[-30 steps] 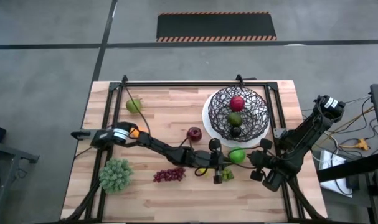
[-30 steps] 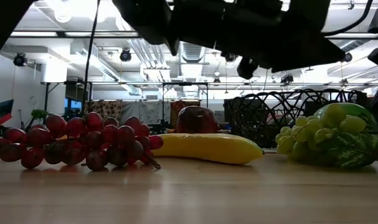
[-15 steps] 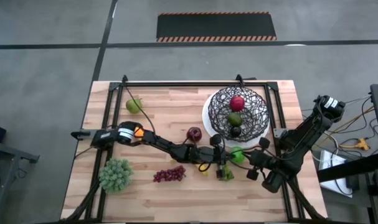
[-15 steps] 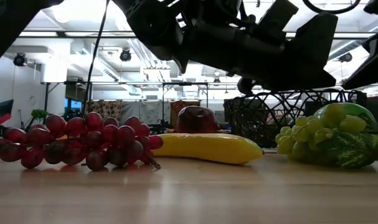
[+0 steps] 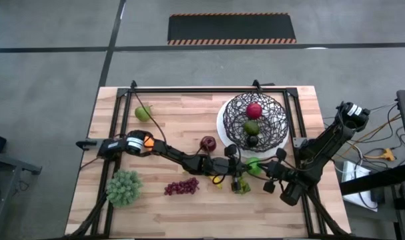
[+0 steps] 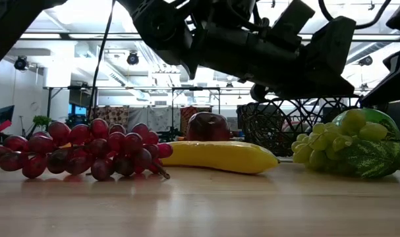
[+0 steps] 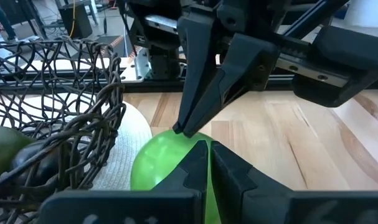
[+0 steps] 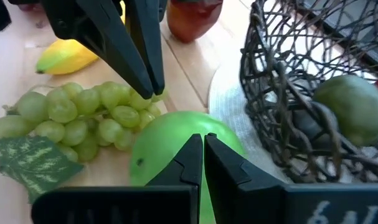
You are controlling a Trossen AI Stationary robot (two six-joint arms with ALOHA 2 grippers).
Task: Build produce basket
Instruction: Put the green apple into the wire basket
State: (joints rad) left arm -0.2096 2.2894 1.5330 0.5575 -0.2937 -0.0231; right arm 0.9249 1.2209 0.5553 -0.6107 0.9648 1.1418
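A green apple [image 5: 254, 165] rests on the table beside the black wire basket [image 5: 277, 127], which holds a red apple [image 5: 254, 111] and two darker fruits. Green grapes [image 5: 241, 187] and a banana [image 5: 218, 180] lie just nearer. My left gripper [image 7: 204, 148] reaches in from the table's left, shut, its tips at the apple [image 7: 167, 169]. My right gripper [image 8: 203, 140] comes from the right, also shut, its tips at the apple [image 8: 176, 140] from the other side. The two grippers point at each other across the fruit. My left gripper has its shut fingertips [image 8: 156, 92] low at the green apple's left side, over the grapes; whether they touch the apple, I cannot tell. My right gripper's shut fingertips [image 7: 180, 129] sit at the apple's upper right edge, slanting down from the right; whether they touch it, I cannot tell.
A dark red apple [image 5: 207, 143] sits left of the basket's white plate [image 5: 221, 128]. Purple grapes [image 5: 181, 188] and a frilly green leafy bunch [image 5: 124, 187] lie toward the near left. A green fruit [image 5: 143, 113] rests at the far left. A black frame [image 5: 189, 90] borders the table.
My left gripper has moved a little toward the table's far side and down, closing in on the green apple. My right gripper has edged left toward the same apple. The fruit on the table has stayed where it was.
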